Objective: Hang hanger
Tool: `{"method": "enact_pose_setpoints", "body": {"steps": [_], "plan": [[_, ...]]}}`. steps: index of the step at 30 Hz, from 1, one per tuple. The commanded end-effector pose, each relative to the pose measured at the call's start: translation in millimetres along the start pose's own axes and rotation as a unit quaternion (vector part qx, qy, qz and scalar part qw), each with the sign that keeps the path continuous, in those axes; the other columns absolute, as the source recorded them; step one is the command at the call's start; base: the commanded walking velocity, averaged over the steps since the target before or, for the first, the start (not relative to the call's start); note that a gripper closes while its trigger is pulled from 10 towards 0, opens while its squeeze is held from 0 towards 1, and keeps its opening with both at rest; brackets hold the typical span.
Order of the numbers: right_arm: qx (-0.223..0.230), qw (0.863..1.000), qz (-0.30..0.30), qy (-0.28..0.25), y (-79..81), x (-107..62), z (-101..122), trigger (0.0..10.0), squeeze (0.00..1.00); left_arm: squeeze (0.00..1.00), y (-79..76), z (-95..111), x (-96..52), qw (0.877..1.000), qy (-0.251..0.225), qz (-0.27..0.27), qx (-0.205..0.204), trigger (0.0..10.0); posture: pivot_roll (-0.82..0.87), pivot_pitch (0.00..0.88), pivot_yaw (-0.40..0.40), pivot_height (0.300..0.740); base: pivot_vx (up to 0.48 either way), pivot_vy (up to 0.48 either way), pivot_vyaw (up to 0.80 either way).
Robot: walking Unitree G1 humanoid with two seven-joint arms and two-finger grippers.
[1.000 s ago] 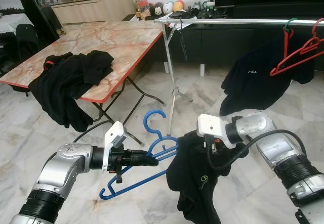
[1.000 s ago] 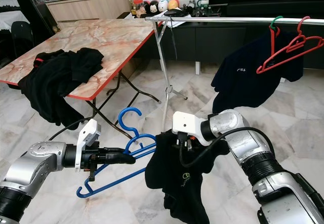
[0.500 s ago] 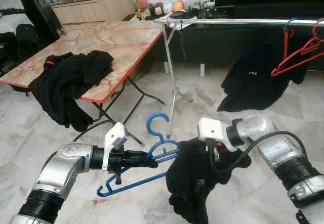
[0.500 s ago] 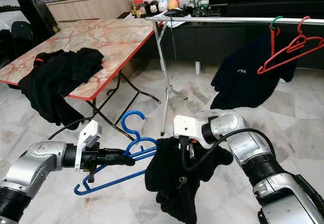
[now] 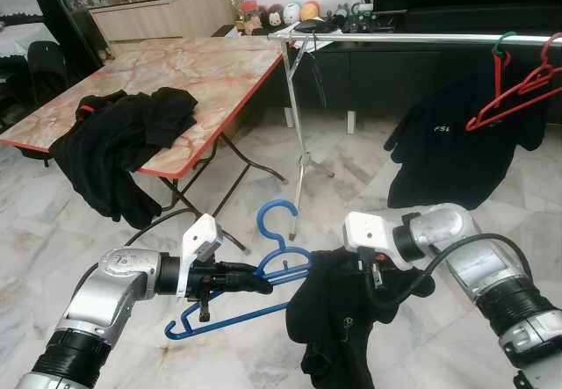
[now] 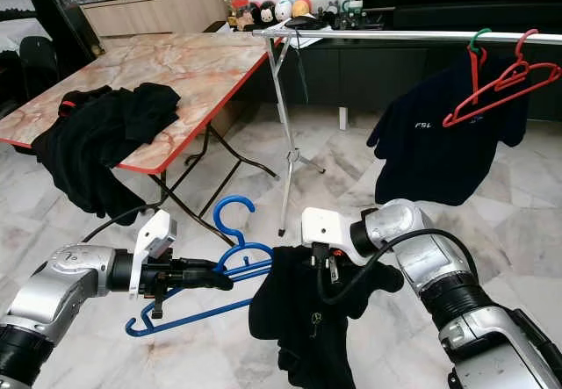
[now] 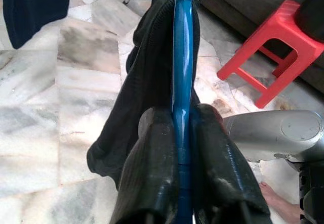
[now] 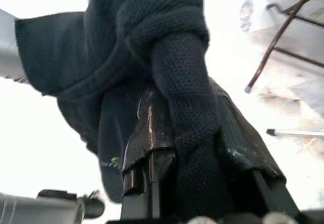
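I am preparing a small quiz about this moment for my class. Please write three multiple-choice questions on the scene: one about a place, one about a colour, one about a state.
1. Where does the pile of black clothes lie?
A. on the marble-pattern table
B. on a red stool
C. on the metal rail

2. What colour is the hanger held by the left gripper?
A. red
B. blue
C. white

3. What is the state of the right gripper?
A. open and free
B. shut on the blue hanger
C. shut on the black garment

Answers:
1. A: the pile of black clothes rests on the table, hanging over its near edge.
2. B: the left gripper is closed around the blue hanger; the red hangers are up on the rail.
3. C: in the right wrist view, the right gripper has its fingers pinching the black garment.
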State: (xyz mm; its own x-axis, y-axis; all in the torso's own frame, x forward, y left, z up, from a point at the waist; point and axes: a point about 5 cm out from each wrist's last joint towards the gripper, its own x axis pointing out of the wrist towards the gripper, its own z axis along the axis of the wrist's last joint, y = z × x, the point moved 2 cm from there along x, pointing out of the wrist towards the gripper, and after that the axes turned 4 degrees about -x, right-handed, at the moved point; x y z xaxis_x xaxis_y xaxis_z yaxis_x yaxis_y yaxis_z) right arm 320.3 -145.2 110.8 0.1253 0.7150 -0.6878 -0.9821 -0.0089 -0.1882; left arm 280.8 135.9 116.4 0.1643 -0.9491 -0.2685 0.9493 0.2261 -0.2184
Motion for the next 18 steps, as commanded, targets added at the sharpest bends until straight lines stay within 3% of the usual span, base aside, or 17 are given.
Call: {"method": "enact_pose_setpoints", "body": {"steps": [1,18], "plan": [[-0.021,0.999,0.026,-0.013,5.0,13.5,11,0.0,0.0,1.0,3.8,17,-2.8,0.999,-0.023,0.003,0.025,10.0,-0.16,0.0,0.193,0.74,0.0,0.0,0.0],[-0.017,0.999,0.025,0.016,5.4,17.1,0,0.0,0.0,1.0,-3.5,9,-9.8,1.0,-0.006,-0.02,0.012,10.0,-0.16,0.0,0.175,0.74,0.0,0.0,0.0]]}}
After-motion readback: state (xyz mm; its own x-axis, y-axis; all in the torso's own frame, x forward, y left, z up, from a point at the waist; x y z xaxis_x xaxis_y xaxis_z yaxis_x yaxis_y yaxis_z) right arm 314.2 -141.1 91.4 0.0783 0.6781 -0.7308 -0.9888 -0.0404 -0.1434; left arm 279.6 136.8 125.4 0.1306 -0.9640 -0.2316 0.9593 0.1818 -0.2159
